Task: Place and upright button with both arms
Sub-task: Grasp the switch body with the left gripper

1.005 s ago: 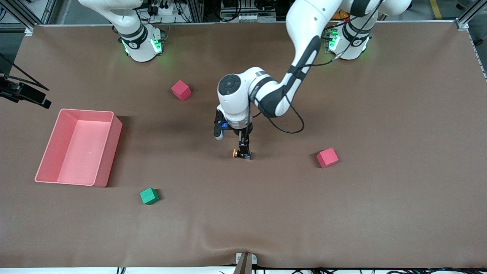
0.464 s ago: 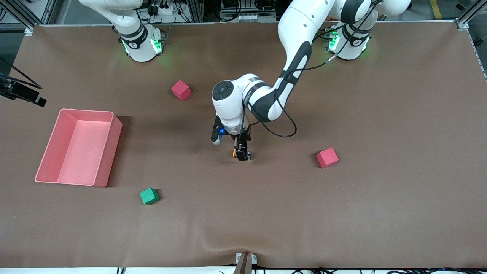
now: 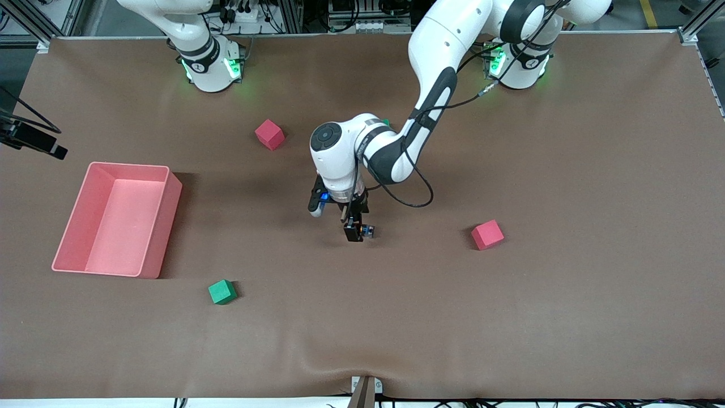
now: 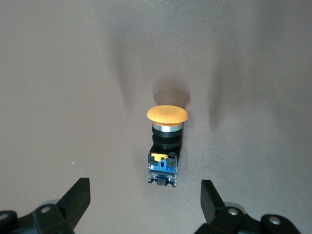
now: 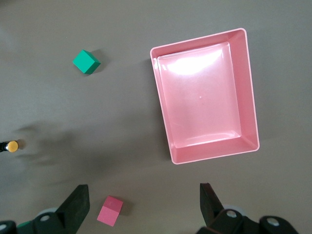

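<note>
Orange cap: the button (image 4: 165, 146) lies on its side on the brown table (image 3: 566, 317), round cap at one end, black collar and blue base at the other.
Button's place: mid-table, between the red cube (image 3: 487, 234) toward the left arm's end and the pink bin (image 3: 169, 226) toward the right arm's end; only its blue base shows in the front view (image 3: 369, 230).
Left gripper (image 3: 352, 229): low over the button, fingers spread wide and holding nothing; in the left wrist view one finger (image 4: 77, 201) stands to each side of the button's blue end, both clear of it.
Right gripper (image 5: 144, 207): up over the table, jaws wide and empty, waiting; its wrist view shows the pink bin (image 5: 204, 97), the green cube (image 5: 86, 62), a second red cube (image 5: 110, 211) and the button's cap (image 5: 11, 146).
Green cube: nearer the front camera than the bin (image 3: 221, 292).
Second red cube: nearer the robots' bases than the button (image 3: 269, 134).
</note>
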Tool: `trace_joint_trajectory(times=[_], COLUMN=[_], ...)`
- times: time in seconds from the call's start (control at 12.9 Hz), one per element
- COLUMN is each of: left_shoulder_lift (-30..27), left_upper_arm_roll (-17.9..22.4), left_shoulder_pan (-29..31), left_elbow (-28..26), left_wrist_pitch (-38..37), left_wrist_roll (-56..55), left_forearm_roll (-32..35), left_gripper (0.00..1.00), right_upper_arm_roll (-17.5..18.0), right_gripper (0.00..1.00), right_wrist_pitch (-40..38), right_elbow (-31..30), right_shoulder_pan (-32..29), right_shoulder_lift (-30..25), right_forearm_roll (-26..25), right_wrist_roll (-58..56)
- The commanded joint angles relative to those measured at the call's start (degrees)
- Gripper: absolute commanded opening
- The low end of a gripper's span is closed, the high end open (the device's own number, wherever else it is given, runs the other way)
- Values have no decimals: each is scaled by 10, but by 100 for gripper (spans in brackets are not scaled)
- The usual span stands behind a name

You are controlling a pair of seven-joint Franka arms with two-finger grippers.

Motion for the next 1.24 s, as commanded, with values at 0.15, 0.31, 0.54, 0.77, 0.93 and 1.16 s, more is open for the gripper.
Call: trace_joint_trajectory(times=[0.15, 0.31, 0.54, 0.77, 0.93, 1.16], left_shoulder_lift=[41, 40, 43, 43, 43, 43], left_upper_arm_roll=[6, 0, 1, 2, 4, 4], left_shoulder_pan=[-6, -6, -6, -6, -6, -5], left_elbow=[28, 28, 28, 28, 28, 26], left_wrist_pitch=[7, 6, 12, 12, 13, 18], left_wrist_roll=[4, 2, -20, -23, -22, -7], left_forearm_roll=[9, 8, 8, 8, 8, 8], left_gripper=[100, 100, 90, 83, 83, 83], right_upper_arm_roll=[7, 7, 8, 10, 9, 9], right_gripper=[100, 100, 100, 100, 100, 100], right_wrist_pitch=[-28, -32, -38, -40, -45, -47], right_elbow=[4, 2, 4, 6, 5, 6], right_shoulder_pan=[-6, -3, -4, -2, -3, -3], right_shoulder_lift=[-7, -5, -6, -7, -7, -7], right_forearm_roll=[9, 10, 10, 12, 12, 11], right_wrist_roll=[2, 2, -4, -4, -4, -4])
